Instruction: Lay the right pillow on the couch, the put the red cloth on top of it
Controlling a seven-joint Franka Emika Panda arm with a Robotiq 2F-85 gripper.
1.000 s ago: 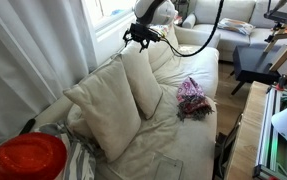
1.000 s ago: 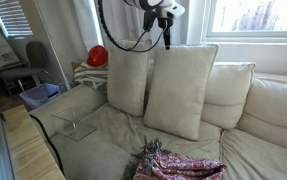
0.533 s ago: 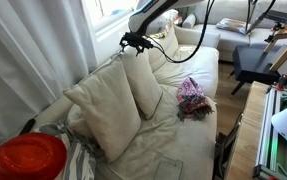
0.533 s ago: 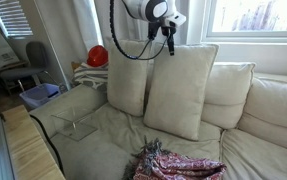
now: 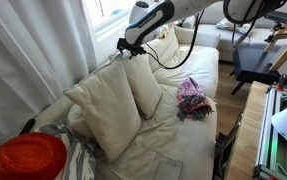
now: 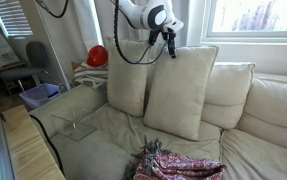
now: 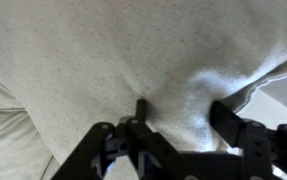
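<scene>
Two upright pillows (image 6: 178, 90), a claw (image 6: 170, 44) closing on a corner of one, on a cream couch (image 6: 95, 126) below a window (image 6: 258, 15)

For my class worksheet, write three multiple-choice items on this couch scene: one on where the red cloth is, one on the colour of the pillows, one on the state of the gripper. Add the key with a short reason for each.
1. Where does the red cloth lie?
A. On the couch seat, in front of the pillows
B. On top of a pillow
C. On the floor

2. What colour are the two upright pillows?
A. Blue
B. Cream
C. Black

3. What state is the gripper in?
A. Shut on the cloth
B. Closing on a pillow corner
C. Fully open, holding nothing

Key:
1 A, the cloth rests on the seat in both exterior views.
2 B, both pillows match the pale couch.
3 B, the wrist view shows its fingers closing with pillow fabric between them.
</scene>
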